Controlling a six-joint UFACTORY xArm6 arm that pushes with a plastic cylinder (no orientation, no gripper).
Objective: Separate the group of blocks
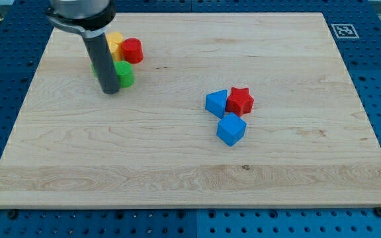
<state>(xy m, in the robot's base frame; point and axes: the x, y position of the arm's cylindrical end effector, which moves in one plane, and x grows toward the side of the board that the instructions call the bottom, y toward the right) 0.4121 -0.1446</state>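
1. Two clumps on the wooden board (177,165). The one near the view's top left has a yellow block (114,43), a red cylinder (132,50) and two green blocks (124,74), all jammed together. The rod hides part of the yellow and green ones, so I can't really make out their shapes.
2. That clump runs roughly top to bottom in the view: yellow at the top, red just to its right and touching it, green below both.
3. The second clump sits a bit right of the board's centre: a blue block (216,103) that looks wedge-like, a red star (240,100) touching its right side, and a blue cube-ish block (231,129) right under them, touching or as good as.
4. That group makes a little triangle, with the star's points splayed out and the lower blue block turned corner-on to the camera.
5. My tip (110,92) is down on the board, right against the right-hand green block's left side, at the bottom-left of the first clump.
6. No jaws on this rig, just a plain dark rod, so nothing is clenched or grasped.
7. The two clumps are well apart.
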